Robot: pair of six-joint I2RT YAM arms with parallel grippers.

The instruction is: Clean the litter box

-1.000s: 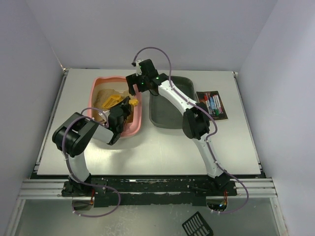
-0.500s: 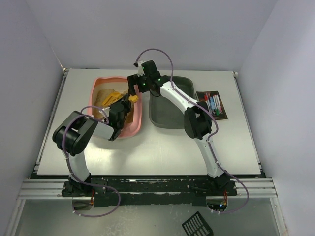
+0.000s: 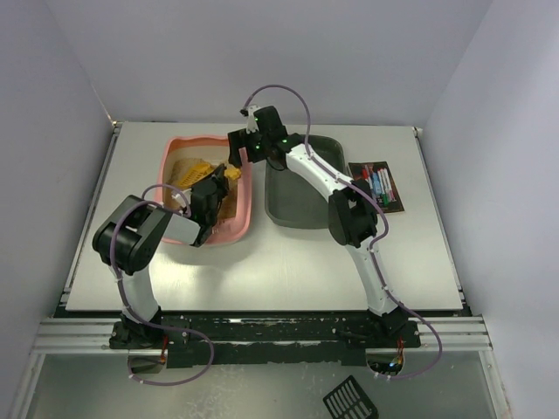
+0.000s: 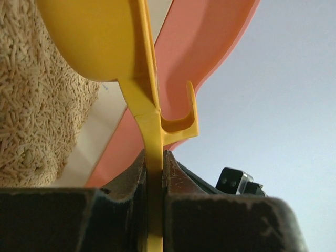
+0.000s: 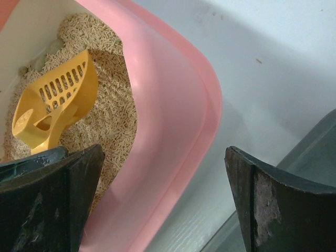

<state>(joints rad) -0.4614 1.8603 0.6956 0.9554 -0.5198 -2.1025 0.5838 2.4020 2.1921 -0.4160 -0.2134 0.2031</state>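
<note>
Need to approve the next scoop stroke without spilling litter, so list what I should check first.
1. Grip on the tool: ok. The left gripper is shut on the handle of the yellow scoop.
2. Scoop position: ok. Its slotted head is held over the litter in the litter box.
3. Other arm clear: ok. The right gripper is open and empty, above the box's rim and apart from the scoop.
4. Dump spot: ok. The grey tray stands right beside the box.
5. Scoop load: cannot tell.
</note>
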